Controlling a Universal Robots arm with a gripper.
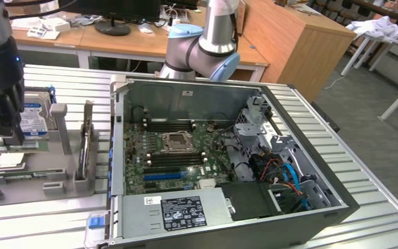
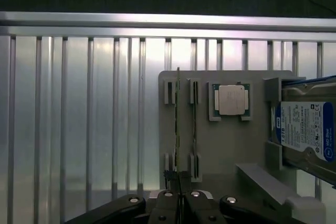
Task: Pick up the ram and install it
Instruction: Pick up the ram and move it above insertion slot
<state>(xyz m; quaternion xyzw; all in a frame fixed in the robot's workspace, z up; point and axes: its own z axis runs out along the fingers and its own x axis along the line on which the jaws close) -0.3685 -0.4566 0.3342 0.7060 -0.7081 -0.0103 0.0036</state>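
Note:
The ram [image 2: 177, 129] is a thin green stick seen edge-on, standing over the grey holder [image 2: 226, 145], and one end runs in between my fingertips. My gripper [image 2: 179, 205] is shut on it, with the dark fingers [image 2: 165, 208] pressed close on either side. A second green stick [image 2: 194, 129] rests in the neighbouring slot. In the exterior view the gripper [image 1: 9, 139] hangs over the holder at the far left, just above the ram [image 1: 29, 148]. The motherboard [image 1: 178, 150] with its long black memory slots [image 1: 174, 125] lies in the open computer case, well to the right.
A blue-labelled silver hard drive [image 2: 307, 129] stands in the holder beside a square processor chip [image 2: 231, 99]. The case wall [image 1: 118, 140] rises between holder and motherboard. Cables and a drive cage [image 1: 282, 171] crowd the case's right side. The table is ribbed metal [image 2: 79, 119].

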